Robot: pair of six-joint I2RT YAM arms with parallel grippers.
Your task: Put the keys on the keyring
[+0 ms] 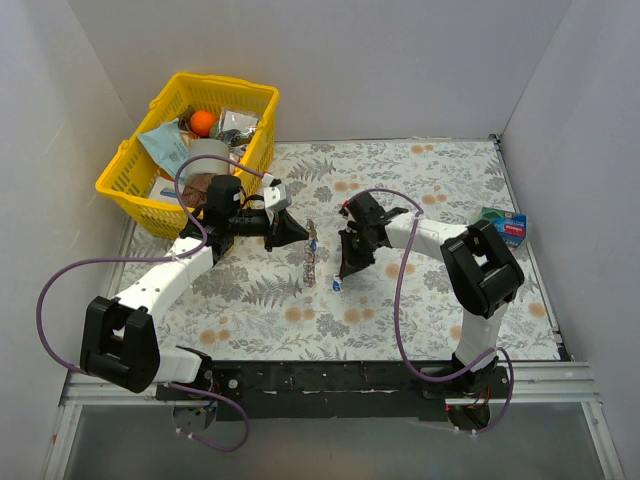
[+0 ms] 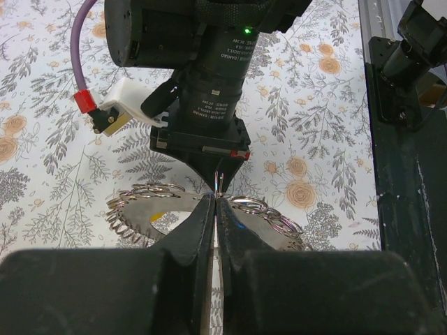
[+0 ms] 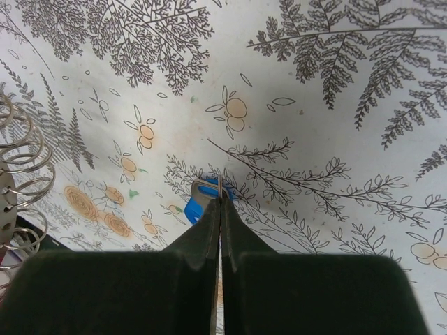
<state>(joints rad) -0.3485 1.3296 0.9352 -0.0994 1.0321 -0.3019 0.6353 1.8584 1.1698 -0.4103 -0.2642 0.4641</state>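
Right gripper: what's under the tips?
A blue key, its wire loop pinched by the shut right gripper. The fingers cover the rest of the key, so its blade can't be seen.

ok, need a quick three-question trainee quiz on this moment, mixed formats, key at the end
1. True or false: the right gripper is shut on a blue-headed key.
2. What does the left gripper hold? A) the keyring B) a red key C) nothing
3. Fill in: the yellow basket sits at the far ____ corner of the table.
Key: 1 true; 2 A; 3 left.
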